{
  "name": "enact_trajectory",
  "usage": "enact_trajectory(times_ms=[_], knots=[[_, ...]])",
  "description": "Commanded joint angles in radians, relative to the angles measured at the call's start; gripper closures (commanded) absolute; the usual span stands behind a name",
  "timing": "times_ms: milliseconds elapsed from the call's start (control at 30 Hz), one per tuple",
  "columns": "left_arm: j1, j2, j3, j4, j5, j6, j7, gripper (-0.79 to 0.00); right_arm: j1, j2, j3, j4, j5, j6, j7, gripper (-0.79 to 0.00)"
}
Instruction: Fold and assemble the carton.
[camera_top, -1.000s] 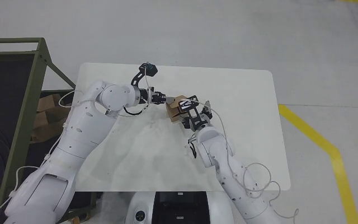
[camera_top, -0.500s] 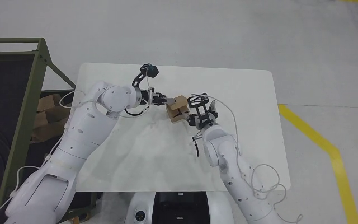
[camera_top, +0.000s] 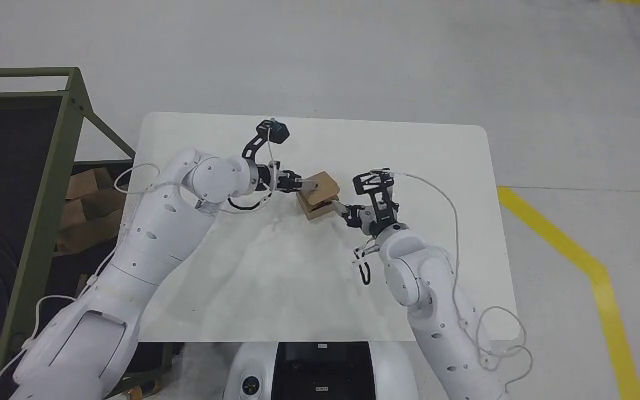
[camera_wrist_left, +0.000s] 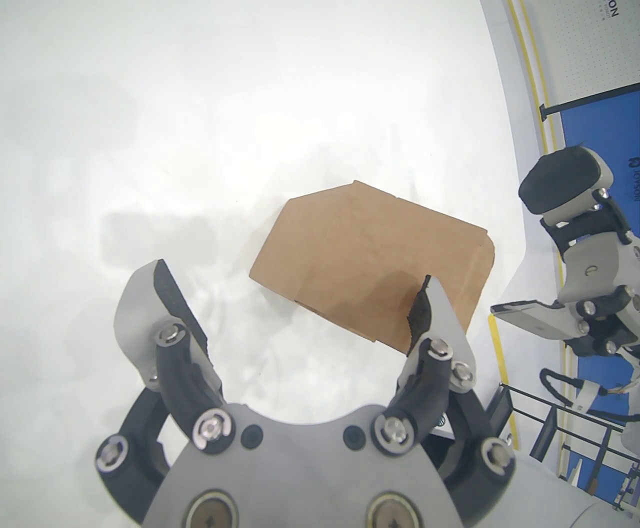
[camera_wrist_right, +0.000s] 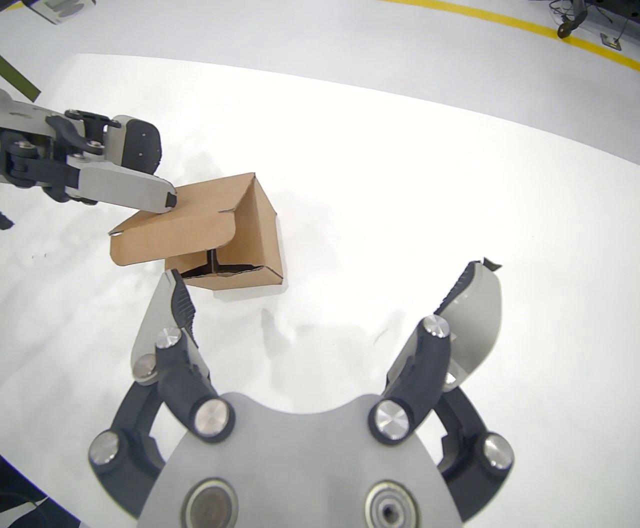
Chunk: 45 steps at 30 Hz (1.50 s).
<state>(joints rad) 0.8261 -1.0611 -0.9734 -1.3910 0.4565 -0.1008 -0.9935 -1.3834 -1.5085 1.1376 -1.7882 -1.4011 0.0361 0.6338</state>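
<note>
Right gripper (camera_wrist_right: 325, 280) spread wide; left gripper (camera_wrist_right: 159, 172) fingertip on carton (camera_wrist_right: 250, 235) flap (lid ajar).

Carton on table, between the two grippers.
Carton (camera_wrist_right: 255, 235) sits on table (camera_top: 430, 160) just ahead of right gripper (camera_wrist_right: 325, 275), nearer one finger, not touching. Left gripper (camera_wrist_left: 295, 280) is at its far side, one fingertip (camera_wrist_right: 150, 192) on the top flap.

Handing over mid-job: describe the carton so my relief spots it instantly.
On the white table, look near the middle, between the left end effector and right end effector. The carton is the only brown cardboard box there, its lid flap not yet tucked in.
</note>
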Motion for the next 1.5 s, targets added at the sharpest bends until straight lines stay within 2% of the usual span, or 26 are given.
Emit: enact_trajectory(times_ms=[0,133,500,767,1100,1467], knots=[[-0.002,-0.002,0.007,0.003,0.0,-0.009,0.004,-0.785,0.008,0.001,0.001,0.004,0.014,-0.013,0.015,-0.785],[-0.006,-0.006,0.017,0.009,0.008,-0.041,0.014,-0.785,0.021,0.003,0.016,0.013,0.073,-0.051,0.05,-0.785],[-0.027,-0.017,0.049,0.028,0.035,-0.093,0.024,-0.77,0.02,0.003,0.016,0.015,0.073,-0.05,0.048,-0.785],[-0.034,-0.023,0.06,0.041,0.036,-0.105,0.024,-0.779,0.057,-0.001,0.008,0.08,0.071,0.052,0.104,-0.785],[-0.034,-0.029,0.071,0.045,0.04,-0.123,0.019,-0.76,0.073,-0.002,0.005,0.108,0.103,0.084,0.098,-0.785],[-0.025,-0.03,0.065,0.043,0.037,-0.134,0.018,-0.665,0.09,-0.004,-0.007,0.13,0.12,0.115,0.096,-0.785]])
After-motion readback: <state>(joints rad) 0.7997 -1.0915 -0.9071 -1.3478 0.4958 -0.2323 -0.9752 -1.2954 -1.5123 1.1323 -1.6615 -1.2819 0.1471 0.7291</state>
